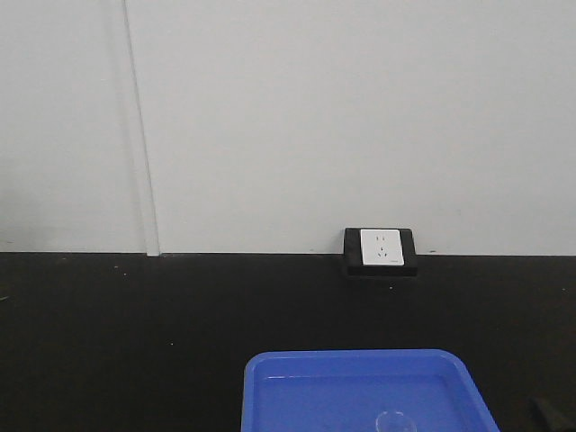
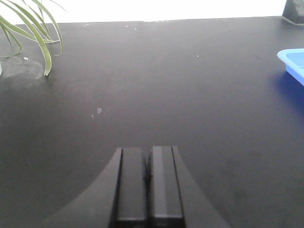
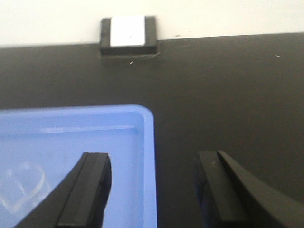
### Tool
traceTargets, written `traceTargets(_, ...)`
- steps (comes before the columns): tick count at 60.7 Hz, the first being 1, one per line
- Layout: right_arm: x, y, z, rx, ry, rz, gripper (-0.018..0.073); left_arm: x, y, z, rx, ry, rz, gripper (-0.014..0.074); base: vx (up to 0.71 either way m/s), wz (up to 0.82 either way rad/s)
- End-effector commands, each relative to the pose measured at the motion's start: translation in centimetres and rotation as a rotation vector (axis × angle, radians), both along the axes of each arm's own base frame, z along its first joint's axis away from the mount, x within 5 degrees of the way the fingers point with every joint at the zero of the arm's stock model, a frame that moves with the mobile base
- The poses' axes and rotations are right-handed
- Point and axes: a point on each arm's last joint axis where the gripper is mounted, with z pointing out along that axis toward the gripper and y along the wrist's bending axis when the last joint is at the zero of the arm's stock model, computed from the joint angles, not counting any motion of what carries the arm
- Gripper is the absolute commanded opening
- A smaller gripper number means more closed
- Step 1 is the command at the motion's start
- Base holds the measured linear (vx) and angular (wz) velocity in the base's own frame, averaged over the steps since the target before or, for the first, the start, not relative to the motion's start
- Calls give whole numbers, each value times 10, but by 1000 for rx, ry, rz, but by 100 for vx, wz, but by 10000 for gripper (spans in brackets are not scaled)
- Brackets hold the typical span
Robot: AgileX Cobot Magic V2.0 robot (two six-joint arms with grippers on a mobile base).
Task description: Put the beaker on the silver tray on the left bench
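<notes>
The beaker (image 1: pixel 391 421), small and of clear glass, stands inside a bright blue plastic tray (image 1: pixel 270 378) at the bottom of the front view. In the right wrist view the beaker (image 3: pixel 21 183) is at the lower left, inside the blue tray (image 3: pixel 95 123). My right gripper (image 3: pixel 152 161) is open and empty. Its jaws straddle the blue tray's right rim, to the right of the beaker. My left gripper (image 2: pixel 148 154) is shut and empty above bare black worktop. The silver tray and the left bench are out of view.
A black socket box (image 1: pixel 380 252) with a white face sits against the white wall behind the blue tray. Green plant leaves (image 2: pixel 33 28) hang at the far left of the left wrist view. The blue tray's corner (image 2: pixel 293 61) shows at its right edge.
</notes>
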Motion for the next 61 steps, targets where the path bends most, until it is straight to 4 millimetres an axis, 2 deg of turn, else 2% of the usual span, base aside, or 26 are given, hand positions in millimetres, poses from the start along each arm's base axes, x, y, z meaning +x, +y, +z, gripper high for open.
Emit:
traceTargets(1, 7, 8, 0, -65, -139, 124, 456, 2, 0, 0, -9, -62, 0, 1, 0, 0)
traceTargets(6, 6, 19, -18, -105, -143, 259, 456, 2, 0, 0, -9, -62, 0, 1, 0, 0)
traceTargets(17, 16, 37, -36, -103, -195, 493, 456, 2, 0, 0, -9, -62, 0, 1, 0, 0)
traceTargets(31, 42, 41, -59, -67, -124, 527, 503, 2, 0, 0, -9, -62, 0, 1, 0, 0)
traceTargets(45, 65, 63, -79, -58, -66, 598, 594, 2, 0, 0, -9, -62, 0, 1, 0, 0)
traceTargets(61, 105, 68, -95, -47, -67, 560, 596, 2, 0, 0, -9, -62, 0, 1, 0, 0)
